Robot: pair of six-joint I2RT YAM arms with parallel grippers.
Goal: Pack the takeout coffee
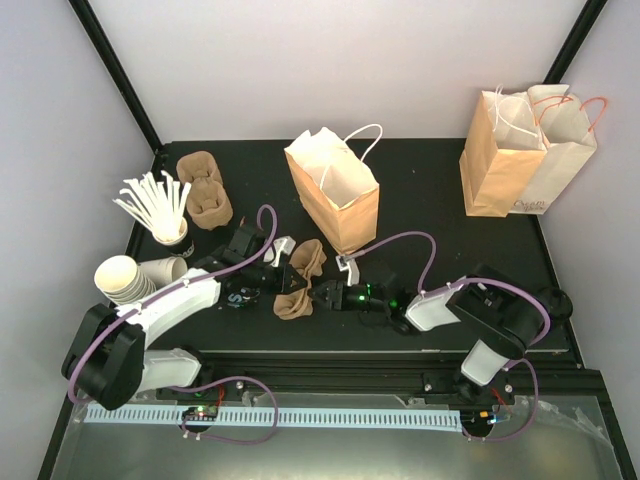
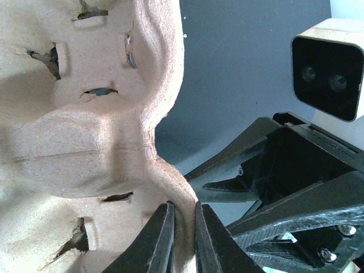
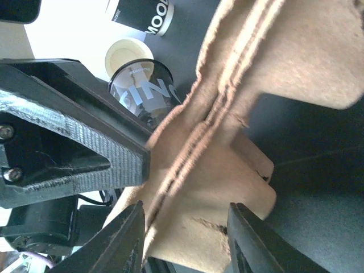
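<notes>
A brown pulp cup carrier hangs tilted between both grippers at the table's middle. My left gripper is shut on the carrier's thin curved rim. My right gripper stands open, its fingers astride the carrier's lower flap. The takeout coffee, a cup with a black band and white letters, stands to the left of the carrier next to the left arm. From above the coffee is a dark disc under the left wrist, partly hidden.
An open brown paper bag stands behind the carrier. Two more bags stand at the back right. Stacked carriers, a cup of white sticks and lidless white cups fill the left side. Another printed cup stands nearby.
</notes>
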